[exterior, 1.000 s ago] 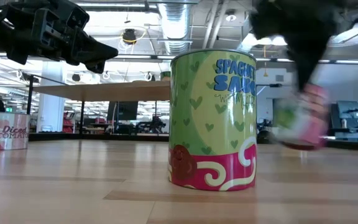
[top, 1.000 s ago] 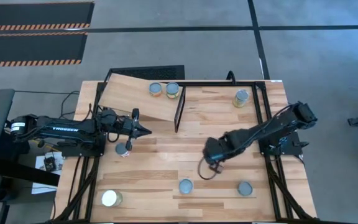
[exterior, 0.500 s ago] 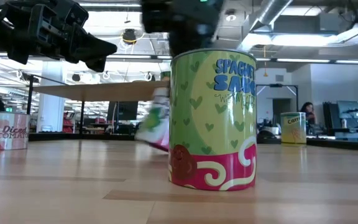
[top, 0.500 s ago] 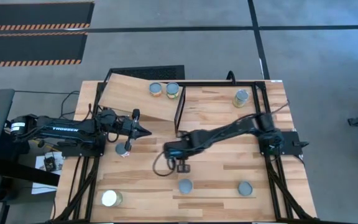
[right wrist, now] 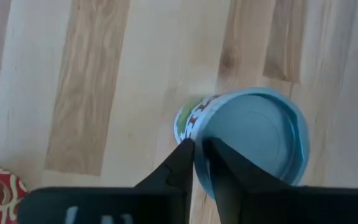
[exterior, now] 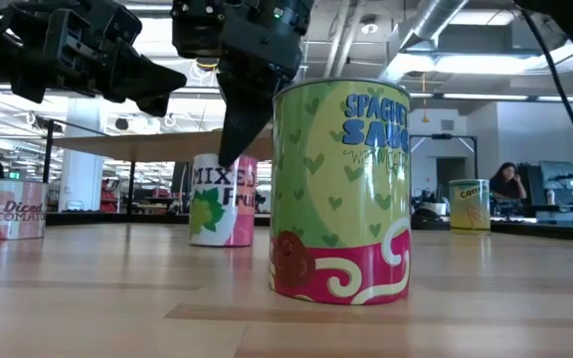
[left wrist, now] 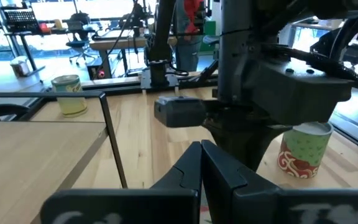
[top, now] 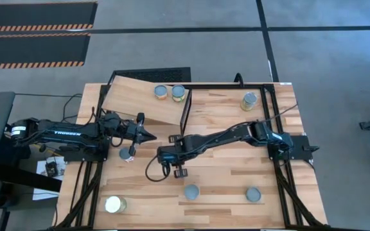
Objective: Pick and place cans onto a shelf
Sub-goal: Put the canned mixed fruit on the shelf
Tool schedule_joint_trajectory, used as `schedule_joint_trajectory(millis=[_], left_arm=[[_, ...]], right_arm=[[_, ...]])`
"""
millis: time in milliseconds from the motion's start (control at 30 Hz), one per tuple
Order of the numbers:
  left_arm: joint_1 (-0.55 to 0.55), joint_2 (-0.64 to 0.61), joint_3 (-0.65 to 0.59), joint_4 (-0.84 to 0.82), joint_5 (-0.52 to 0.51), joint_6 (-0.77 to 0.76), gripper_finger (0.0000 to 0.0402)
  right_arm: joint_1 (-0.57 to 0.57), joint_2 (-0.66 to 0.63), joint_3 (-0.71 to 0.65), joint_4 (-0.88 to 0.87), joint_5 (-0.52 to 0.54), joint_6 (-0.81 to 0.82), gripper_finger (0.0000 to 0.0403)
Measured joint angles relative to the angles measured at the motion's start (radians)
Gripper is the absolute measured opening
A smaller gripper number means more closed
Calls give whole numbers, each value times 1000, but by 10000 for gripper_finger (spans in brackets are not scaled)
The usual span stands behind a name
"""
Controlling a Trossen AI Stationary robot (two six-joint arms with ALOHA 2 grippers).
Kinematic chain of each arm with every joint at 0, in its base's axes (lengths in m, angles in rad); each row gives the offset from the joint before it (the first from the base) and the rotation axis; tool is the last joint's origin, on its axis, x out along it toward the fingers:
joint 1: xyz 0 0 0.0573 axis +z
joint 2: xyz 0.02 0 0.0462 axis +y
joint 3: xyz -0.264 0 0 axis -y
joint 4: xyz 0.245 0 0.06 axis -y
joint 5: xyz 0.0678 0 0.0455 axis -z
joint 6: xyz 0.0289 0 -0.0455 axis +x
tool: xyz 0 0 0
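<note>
My right gripper (top: 166,155) reaches to the table's middle left and is opening on a Mixed Fruit can (exterior: 222,200) with a blue-grey top (right wrist: 253,140). My left gripper (top: 151,135) is shut and empty, hovering just in front of the shelf (top: 141,99); in its own view the tips (left wrist: 201,151) point at the right arm. Two cans (top: 161,92) (top: 178,93) stand on the shelf's right end. Another can (top: 127,154) stands under the left arm. My right gripper is letting go of the can's top rim (right wrist: 197,127) at one side between its two fingers, which come from above and point down. In the low view a finger (exterior: 235,139) ends at the can's top. The can stands upright with its base on the table.
A Spaghetti Sauce can (exterior: 341,189) stands near the front edge (top: 191,191), with another can (top: 253,194) to its right. A cream-topped can (top: 114,205) is at the near left corner, and one can (top: 249,101) at the far right. The shelf's black frame (top: 186,115) stands beside the arms.
My right gripper has swung from the table's middle right toward the left edge, carrying the Mixed Fruit can tilted below its fingers. The can now stands upright on the table near the left gripper. My left arm has kept still.
</note>
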Motion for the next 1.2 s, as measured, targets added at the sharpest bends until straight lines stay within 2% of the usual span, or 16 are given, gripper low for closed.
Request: schedule_joint_trajectory(millis=[167, 333, 433, 533, 600, 700, 900, 1067, 1200], left_arm=[[0, 0, 0, -4, 4, 20, 0], [0, 0, 0, -14, 5, 19, 0], [0, 0, 0, -27, 5, 19, 0], [-6, 0, 0, -37, 6, 19, 0], [-19, 0, 0, -46, 6, 17, 0], [-43, 0, 0, -44, 1, 17, 0], [-86, 0, 22, -87, -51, 24, 0], [-107, 0, 69, -169, -109, 27, 0], [-130, 0, 114, -265, -147, 24, 0]], right_arm=[[2, -24, -1, 14, 1, -4, 107], [22, -124, -1, -38, 2, -22, 121], [42, -185, -13, -74, 3, -17, 98], [60, -261, -107, -28, 1, -30, 44], [67, -319, -218, 53, -8, -29, 14], [58, -419, -446, 235, -10, -8, 16], [10, -642, -909, 772, -44, 0, 6], [-69, -806, -1230, 1177, -57, -24, 5], [-172, -908, -1445, 1434, -130, -16, 5]])
